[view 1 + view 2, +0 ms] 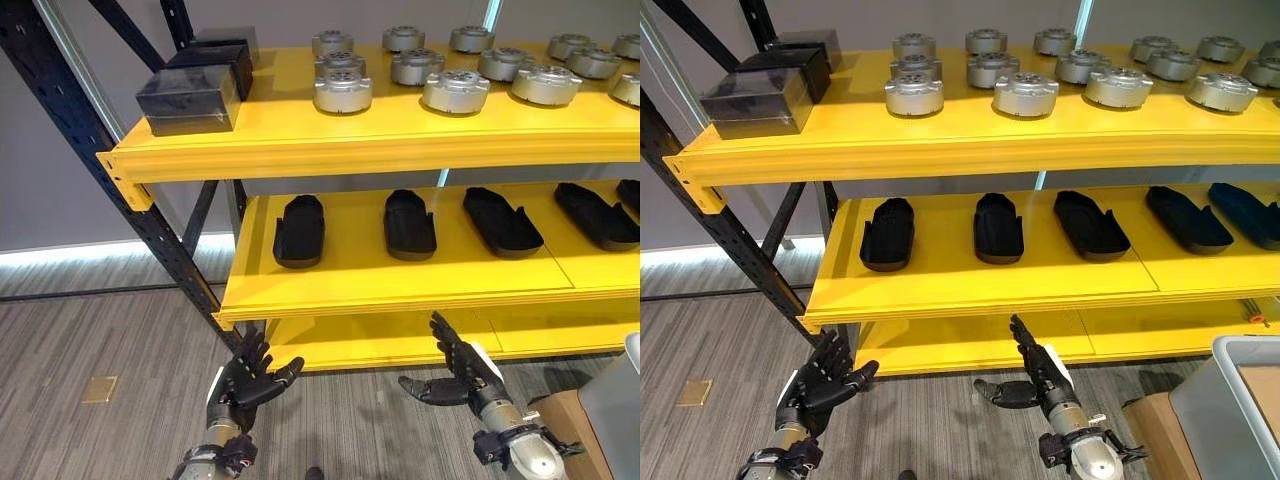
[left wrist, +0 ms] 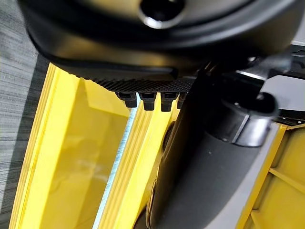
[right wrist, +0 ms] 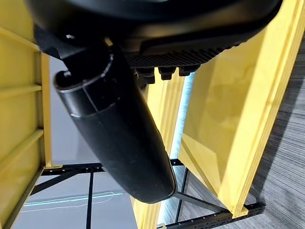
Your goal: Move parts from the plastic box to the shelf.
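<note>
While round ribbed metal parts (image 1: 343,92) top the glossy yellow shelf (image 1: 350,150).

**Parts on the shelf, box at the edge**

Silver round parts (image 1: 343,90) sit upright in rows on the yellow shelf's (image 1: 300,140) top level. Black elongated parts (image 1: 299,230) lie spaced along the middle level. The grey plastic box (image 1: 1230,400) stands low at right.

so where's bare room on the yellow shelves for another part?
Top yellow shelf: bare strip along the front edge and a gap between the dark rectangular blocks and the round silver metal parts. Middle shelf: bare front strip, gaps between the black shoe-shaped parts. Crowded at top right.
</note>
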Controlling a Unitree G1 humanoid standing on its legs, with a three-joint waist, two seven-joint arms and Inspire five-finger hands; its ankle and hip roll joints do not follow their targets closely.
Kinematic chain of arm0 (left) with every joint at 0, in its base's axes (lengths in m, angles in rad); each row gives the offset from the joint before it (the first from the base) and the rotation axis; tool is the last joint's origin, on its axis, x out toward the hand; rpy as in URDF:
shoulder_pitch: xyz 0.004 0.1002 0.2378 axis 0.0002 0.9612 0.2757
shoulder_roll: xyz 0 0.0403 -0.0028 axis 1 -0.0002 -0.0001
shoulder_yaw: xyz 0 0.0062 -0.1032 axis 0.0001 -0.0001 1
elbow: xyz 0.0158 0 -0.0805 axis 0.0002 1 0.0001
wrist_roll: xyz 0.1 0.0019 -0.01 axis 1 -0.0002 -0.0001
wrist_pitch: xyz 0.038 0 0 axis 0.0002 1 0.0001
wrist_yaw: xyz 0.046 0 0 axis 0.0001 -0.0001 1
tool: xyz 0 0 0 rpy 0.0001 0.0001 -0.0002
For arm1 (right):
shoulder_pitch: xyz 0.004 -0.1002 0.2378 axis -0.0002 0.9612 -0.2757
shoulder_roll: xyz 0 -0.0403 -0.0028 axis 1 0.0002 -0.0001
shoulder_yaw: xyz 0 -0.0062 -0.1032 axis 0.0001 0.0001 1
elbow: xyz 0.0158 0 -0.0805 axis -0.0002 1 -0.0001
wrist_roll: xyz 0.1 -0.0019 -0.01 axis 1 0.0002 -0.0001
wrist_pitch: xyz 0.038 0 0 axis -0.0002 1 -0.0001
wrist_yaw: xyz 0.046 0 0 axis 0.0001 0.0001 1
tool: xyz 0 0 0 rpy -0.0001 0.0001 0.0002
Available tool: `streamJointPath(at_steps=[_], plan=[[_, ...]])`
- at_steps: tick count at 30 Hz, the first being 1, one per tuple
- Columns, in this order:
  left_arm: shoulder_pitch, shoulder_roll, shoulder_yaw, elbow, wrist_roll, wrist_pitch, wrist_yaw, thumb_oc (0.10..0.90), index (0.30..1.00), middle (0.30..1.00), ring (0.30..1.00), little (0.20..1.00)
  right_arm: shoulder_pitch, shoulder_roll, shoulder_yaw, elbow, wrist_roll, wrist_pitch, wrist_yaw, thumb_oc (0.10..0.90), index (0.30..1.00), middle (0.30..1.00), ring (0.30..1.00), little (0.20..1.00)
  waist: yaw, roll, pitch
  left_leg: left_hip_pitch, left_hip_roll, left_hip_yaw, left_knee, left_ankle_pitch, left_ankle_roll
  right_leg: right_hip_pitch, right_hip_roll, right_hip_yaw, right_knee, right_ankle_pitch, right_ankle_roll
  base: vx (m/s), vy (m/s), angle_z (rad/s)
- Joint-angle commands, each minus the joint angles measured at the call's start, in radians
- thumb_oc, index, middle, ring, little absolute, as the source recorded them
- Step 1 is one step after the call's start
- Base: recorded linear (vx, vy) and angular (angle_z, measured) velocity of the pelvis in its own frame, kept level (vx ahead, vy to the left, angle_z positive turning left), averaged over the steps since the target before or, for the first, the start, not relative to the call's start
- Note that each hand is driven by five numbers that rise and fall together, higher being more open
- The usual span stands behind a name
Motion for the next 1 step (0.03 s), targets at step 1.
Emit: streamJointPath(at_steps=[1], plan=[[-0.049, 0.043, 0.056, -0.069, 0.046, -0.070, -0.021, 0.900, 1.000, 1.000, 1.000, 1.000, -0.091, -0.027, -0.021, -0.036, 0.040, -0.075, -0.002, 0.900, 1.000, 1.000, 1.000, 1.000, 0.004, -0.032, -0.047, 0.017, 0.041, -0.022, -0.008, -0.077, -0.028, -0.005, -0.013, 0.073, -0.068, 0.026, 0.047, 0.03, 0.045, 0.00]])
